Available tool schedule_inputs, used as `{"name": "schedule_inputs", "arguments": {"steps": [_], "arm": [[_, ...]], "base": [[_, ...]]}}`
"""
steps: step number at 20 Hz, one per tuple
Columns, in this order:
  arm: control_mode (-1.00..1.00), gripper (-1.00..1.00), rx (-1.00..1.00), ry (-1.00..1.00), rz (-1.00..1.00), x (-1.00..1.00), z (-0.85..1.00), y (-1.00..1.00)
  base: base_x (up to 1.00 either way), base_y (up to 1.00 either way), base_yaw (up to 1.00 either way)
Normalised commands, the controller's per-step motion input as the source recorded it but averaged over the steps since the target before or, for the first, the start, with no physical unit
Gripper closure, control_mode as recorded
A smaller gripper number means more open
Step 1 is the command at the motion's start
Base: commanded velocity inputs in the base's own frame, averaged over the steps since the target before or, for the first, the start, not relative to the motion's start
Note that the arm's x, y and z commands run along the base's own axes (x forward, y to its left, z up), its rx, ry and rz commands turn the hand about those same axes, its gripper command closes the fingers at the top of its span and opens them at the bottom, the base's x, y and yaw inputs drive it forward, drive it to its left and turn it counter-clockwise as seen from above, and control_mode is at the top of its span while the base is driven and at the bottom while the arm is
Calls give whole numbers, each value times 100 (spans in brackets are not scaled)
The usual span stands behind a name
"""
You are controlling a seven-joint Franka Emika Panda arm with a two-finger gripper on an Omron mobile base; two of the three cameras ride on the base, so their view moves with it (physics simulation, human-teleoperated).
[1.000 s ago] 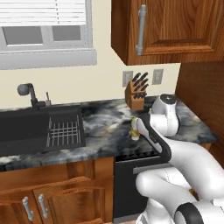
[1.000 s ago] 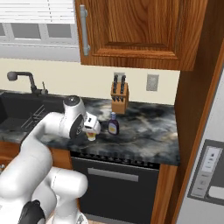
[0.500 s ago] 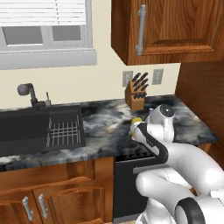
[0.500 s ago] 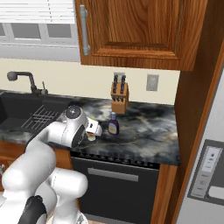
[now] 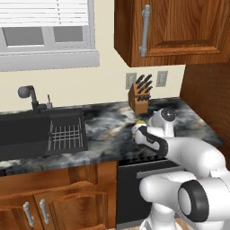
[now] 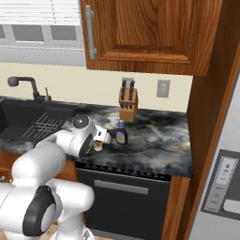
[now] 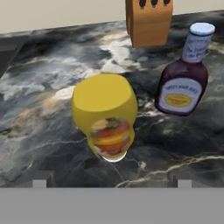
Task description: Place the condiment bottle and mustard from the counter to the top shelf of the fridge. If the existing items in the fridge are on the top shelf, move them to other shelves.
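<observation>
With the gripper (image 7: 111, 183) spread wide and holding nothing, you look past its two tips at one yellow mustard bottle (image 7: 106, 114) just ahead on the marble counter (image 7: 39, 109). It stands on its white cap, long axis upright. One dark condiment bottle (image 7: 186, 74) stands upright beside it, white cap up, the two apart. One wooden knife block (image 7: 148, 19) sits behind them by the wall; the sink (image 5: 42, 130) lies well off to the side.

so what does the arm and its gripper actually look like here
A glossy white arm of rounded, bulbous segments with dark grey to black joint rings and caps. A black band with white marks runs along the wrist. The gripper ends in two small grey, blocky finger tips. No cables visible.
</observation>
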Motion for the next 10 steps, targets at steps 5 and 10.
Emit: {"name": "schedule_inputs", "arguments": {"steps": [5,10], "arm": [[-100,-100,0,0,0,14,0,0],[-100,-100,0,0,0,19,-1,0]], "base": [[0,0,0],[0,0,0]]}}
